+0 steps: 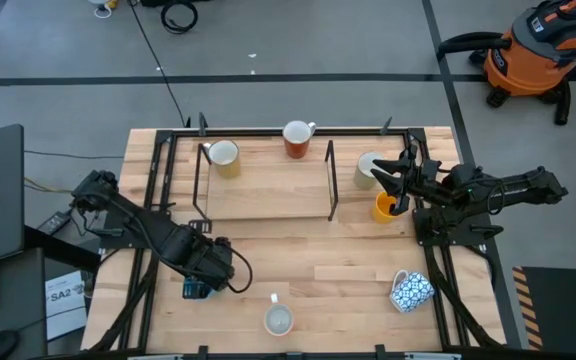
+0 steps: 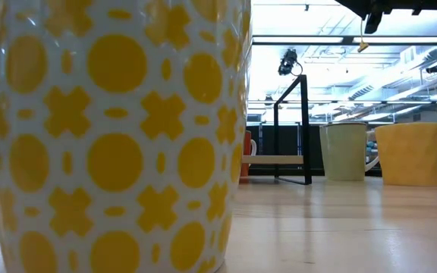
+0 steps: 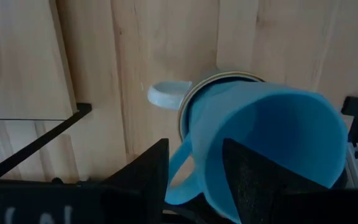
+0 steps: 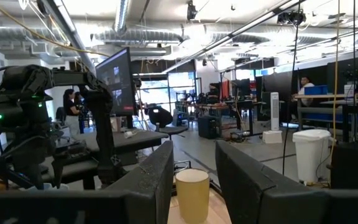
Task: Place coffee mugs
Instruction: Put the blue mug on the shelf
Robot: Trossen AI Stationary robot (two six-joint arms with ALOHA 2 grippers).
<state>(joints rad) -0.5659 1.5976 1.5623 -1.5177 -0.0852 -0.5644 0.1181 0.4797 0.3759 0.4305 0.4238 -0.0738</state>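
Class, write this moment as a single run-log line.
left gripper: open at blue mug, near table edge | right gripper: over orange-yellow mug, far right | patterned mug: lying on its side

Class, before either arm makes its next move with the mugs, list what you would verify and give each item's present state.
1. Blue mug gripped by the left end effector: not yet, the mug wall sits between its open fingers.
2. White mug apart from the blue mug: ok.
3. Right end effector holding the orange-yellow mug: no; it is well above the mug's rim.
4. Patterned mug upright: not ok, it appears to lie on its side.
5. Red-brown mug upright at the table's far edge: ok.
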